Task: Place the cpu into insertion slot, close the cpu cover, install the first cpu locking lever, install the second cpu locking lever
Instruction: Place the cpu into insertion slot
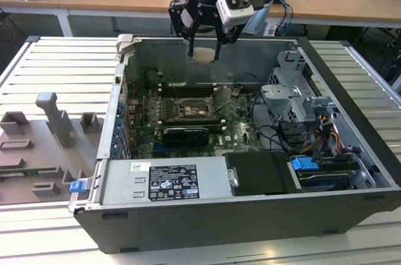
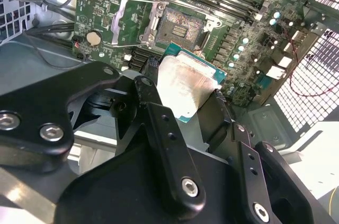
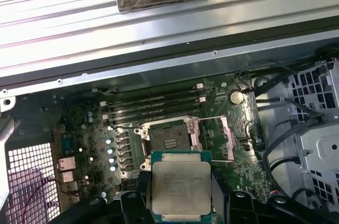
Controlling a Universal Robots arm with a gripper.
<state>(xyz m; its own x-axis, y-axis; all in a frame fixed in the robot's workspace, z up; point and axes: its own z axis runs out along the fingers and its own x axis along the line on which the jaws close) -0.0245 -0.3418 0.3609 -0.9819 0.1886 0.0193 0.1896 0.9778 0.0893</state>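
My gripper (image 1: 204,52) hangs above the open computer case, shut on the cpu (image 1: 203,54), a small square chip with a pale metal face, held by its edges. Both wrist views show the cpu (image 2: 183,89) (image 3: 180,186) between the black fingers (image 2: 150,89), well above the motherboard. Below it lies the insertion slot (image 1: 194,109) (image 2: 178,25) (image 3: 167,139), a dark square socket with nothing in it. The cpu cover (image 2: 125,19) (image 3: 214,136), a thin silver frame, stands flipped open beside the slot.
Long memory slots (image 3: 153,105) run beside the socket. A black expansion card (image 1: 183,135) lies in front of it, a silver power supply (image 1: 166,180) nearer still. A grey drive cage (image 1: 294,99) with cables is at the exterior view's right. A grey fixture tray (image 1: 50,146) lies outside the case.
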